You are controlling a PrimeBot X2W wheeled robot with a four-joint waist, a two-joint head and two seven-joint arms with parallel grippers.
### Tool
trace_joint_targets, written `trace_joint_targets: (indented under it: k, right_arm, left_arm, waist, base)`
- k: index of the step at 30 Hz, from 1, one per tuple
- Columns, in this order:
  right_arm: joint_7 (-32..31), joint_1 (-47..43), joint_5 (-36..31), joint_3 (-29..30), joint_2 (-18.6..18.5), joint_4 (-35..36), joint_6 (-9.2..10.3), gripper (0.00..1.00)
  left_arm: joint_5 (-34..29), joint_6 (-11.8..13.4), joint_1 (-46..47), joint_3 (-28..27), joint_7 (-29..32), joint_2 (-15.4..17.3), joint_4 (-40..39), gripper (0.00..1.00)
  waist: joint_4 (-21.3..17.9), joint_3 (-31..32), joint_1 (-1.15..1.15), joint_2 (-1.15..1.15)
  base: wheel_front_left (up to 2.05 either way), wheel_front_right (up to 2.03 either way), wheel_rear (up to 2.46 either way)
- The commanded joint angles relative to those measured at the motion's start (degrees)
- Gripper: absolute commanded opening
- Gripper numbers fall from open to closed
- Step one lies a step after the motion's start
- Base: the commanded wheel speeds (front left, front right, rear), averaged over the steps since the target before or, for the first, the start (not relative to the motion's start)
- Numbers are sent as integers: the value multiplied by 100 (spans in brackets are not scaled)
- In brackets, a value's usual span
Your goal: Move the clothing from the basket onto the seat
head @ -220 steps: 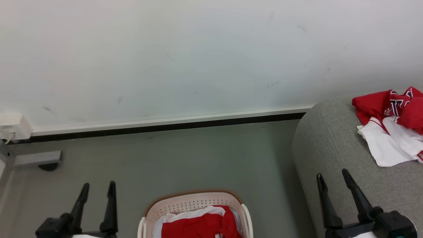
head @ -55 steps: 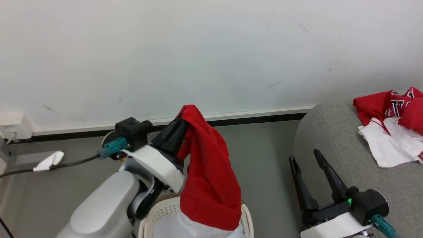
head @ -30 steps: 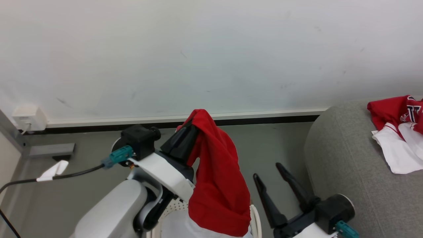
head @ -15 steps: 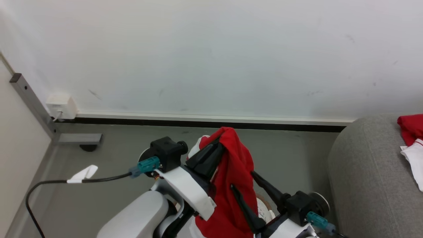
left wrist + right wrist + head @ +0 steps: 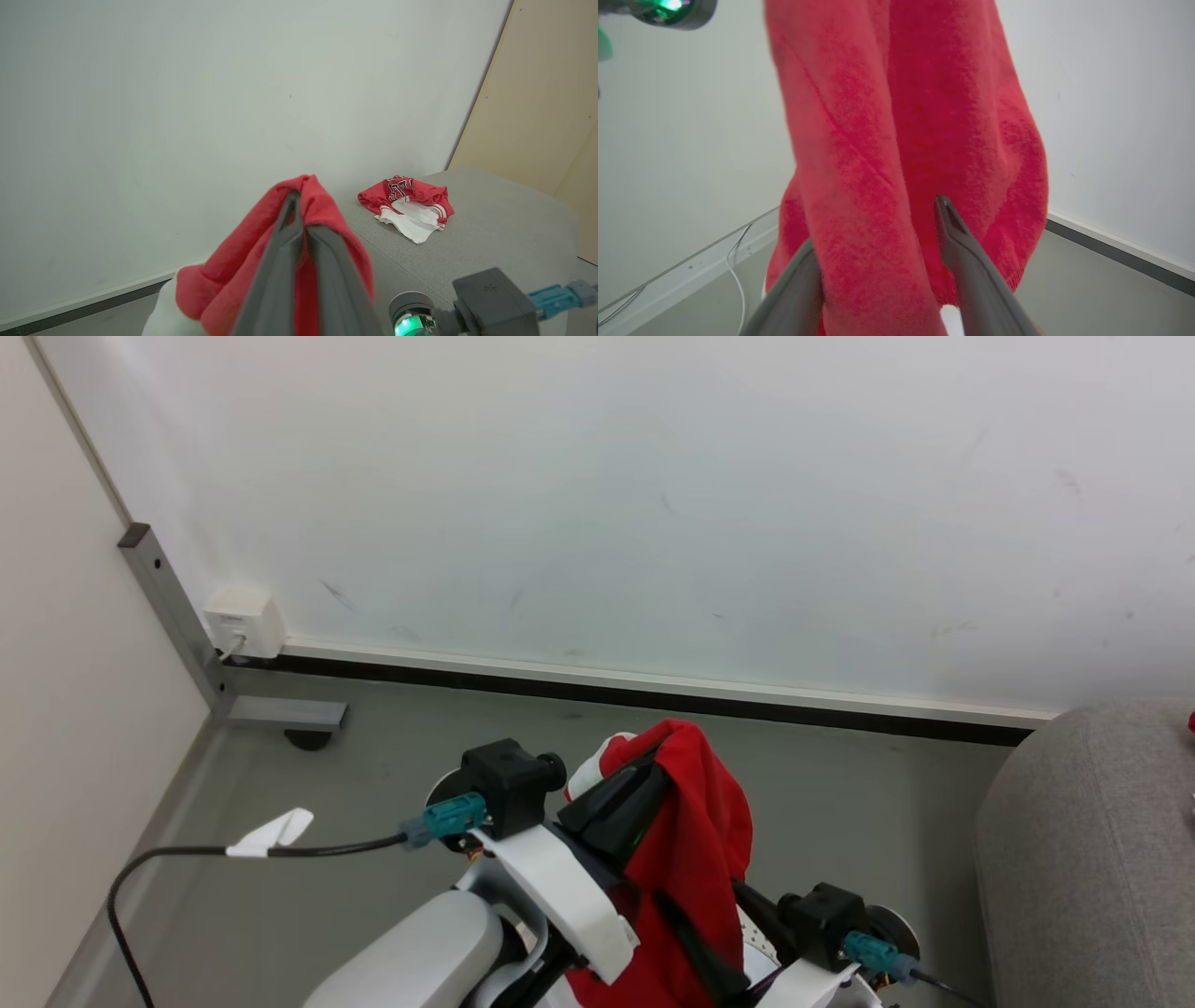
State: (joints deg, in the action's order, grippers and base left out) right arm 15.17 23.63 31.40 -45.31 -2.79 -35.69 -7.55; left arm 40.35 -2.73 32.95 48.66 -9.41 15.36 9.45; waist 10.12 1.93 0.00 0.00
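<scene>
A red jersey (image 5: 695, 821) hangs from my left gripper (image 5: 653, 761), which is shut on its top fold; in the left wrist view the closed fingers (image 5: 299, 252) pinch the red fabric (image 5: 224, 270). My right gripper (image 5: 695, 891) stands open, one finger on each side of the hanging cloth (image 5: 896, 140). A sliver of the cream perforated basket (image 5: 752, 941) peeks out below the cloth. The grey seat (image 5: 1092, 859) fills the right edge, and a second red-and-white jersey (image 5: 407, 205) lies crumpled on the seat (image 5: 495, 233).
A pale wall with a dark baseboard (image 5: 653, 695) runs behind grey floor. At the left are a beige panel, a metal post (image 5: 173, 611), a white socket box (image 5: 245, 621) and my arm's black cable with a white tag (image 5: 275, 833).
The head camera has turned left, sliding the seat toward the right edge. My right gripper has come in from the right and now straddles the hanging jersey. The left gripper keeps its hold.
</scene>
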Motion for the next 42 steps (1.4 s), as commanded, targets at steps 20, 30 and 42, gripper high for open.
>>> trace_joint_targets:
  k: [20, 30, 42]
  right_arm:
    - [-4, -33, 96, 317, -18, 120, 13, 0]
    - [-4, -86, 142, 578, -20, 355, 13, 0]
    - [-2, -303, -429, 1674, -19, 1040, 13, 0]
  left_arm:
    - [84, 102, -51, -49, -30, 128, -15, 0]
    - [99, 131, -3, -57, -46, 167, 16, 0]
    - [160, 145, -110, 28, 3, 174, -19, 97]
  waist:
    - [-182, -60, 0, 0]
    - [-304, -55, 0, 0]
    - [-721, -86, 0, 0]
  base:
    - [0, 0, 0]
    - [0, 0, 0]
    - [0, 0, 0]
